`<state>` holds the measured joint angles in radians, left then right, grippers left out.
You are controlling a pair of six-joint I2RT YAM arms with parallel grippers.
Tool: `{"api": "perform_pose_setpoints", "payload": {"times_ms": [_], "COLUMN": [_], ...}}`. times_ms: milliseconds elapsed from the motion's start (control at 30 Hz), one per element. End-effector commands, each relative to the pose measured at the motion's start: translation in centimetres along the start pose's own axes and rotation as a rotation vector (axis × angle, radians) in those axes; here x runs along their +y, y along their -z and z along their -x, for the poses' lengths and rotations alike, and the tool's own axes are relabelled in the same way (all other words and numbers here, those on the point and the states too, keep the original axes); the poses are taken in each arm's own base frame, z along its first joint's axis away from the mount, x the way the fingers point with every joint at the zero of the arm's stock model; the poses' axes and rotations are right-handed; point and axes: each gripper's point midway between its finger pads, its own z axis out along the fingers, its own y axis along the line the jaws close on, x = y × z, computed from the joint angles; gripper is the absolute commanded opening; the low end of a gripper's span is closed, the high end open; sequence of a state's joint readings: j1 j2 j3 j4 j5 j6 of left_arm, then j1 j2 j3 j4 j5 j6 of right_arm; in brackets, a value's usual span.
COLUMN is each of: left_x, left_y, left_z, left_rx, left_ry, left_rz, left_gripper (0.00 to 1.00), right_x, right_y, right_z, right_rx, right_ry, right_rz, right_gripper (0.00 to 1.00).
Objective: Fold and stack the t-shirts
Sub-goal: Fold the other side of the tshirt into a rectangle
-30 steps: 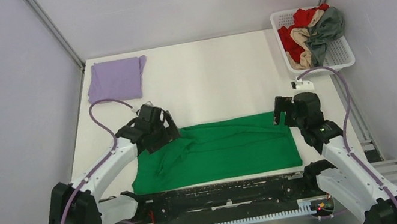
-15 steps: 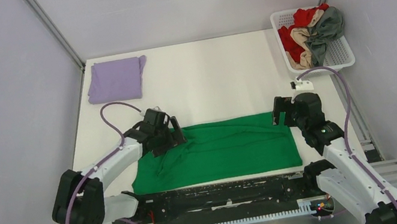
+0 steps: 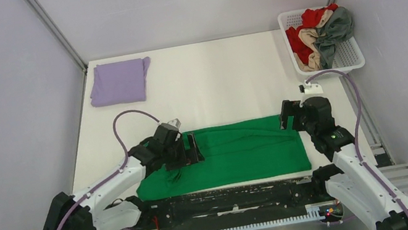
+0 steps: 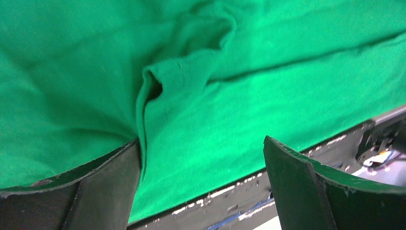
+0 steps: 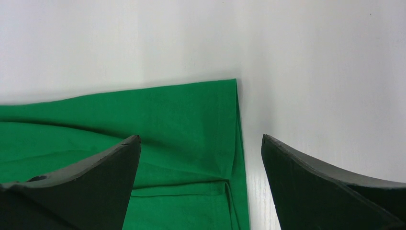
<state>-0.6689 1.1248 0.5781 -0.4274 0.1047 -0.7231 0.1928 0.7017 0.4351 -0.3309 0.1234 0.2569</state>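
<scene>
Your green t-shirt lies as a wide band across the lower middle of the top view, on the white table just above the black rail at its near edge. Long creases run left to right through it. Its right end is straight and flat, and the right wrist view shows a clean squared corner. Its left end is rumpled, and the left wrist view shows a raised pucker of cloth against one finger.

The lavender t-shirt sits folded in the upper left corner of the table. The red, beige and grey t-shirts are heaped in the white basket at the upper right.

The left jaws stand wide apart over the rumpled left part of the green t-shirt, with cloth spread between the fingers but not pinched. The right jaws also stand apart, poised over the shirt's upper right corner with nothing between them.

Compared with a second ago, your left arm has moved right and lower in the frame, from the shirt's upper left corner to further in over the cloth. The shirt's left edge has not moved with it and that end is about as rumpled as before. Your right arm, the lavender t-shirt and the basket are where they were.
</scene>
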Motion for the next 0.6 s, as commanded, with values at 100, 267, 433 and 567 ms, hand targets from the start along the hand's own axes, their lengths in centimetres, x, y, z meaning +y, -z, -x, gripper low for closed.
{"api": "perform_pose_setpoints", "payload": {"times_ms": [100, 267, 433, 567], "left_x": [-0.5, 0.3, -3.2, -4.6], "left_y": [2.5, 3.9, 4.1, 3.0], "left_z": [-3.0, 0.1, 3.8, 4.9], "left_rx": [0.045, -0.103, -0.217, -0.208], "left_ry": [-0.091, -0.062, -0.068, -0.089], "left_rz": [0.003, 0.104, 0.009, 0.007], "left_gripper": [1.0, 1.0, 1.0, 1.0], "right_x": [0.3, 1.3, 1.6, 1.9], "right_y": [0.0, 0.0, 0.1, 0.3], "right_z": [0.3, 0.4, 0.6, 0.8], "right_rx": [-0.03, -0.025, -0.036, -0.045], "right_ry": [0.008, 0.028, 0.038, 0.04], "right_rz": [0.022, 0.078, 0.101, 0.117], "right_gripper": [0.98, 0.98, 0.98, 0.98]}}
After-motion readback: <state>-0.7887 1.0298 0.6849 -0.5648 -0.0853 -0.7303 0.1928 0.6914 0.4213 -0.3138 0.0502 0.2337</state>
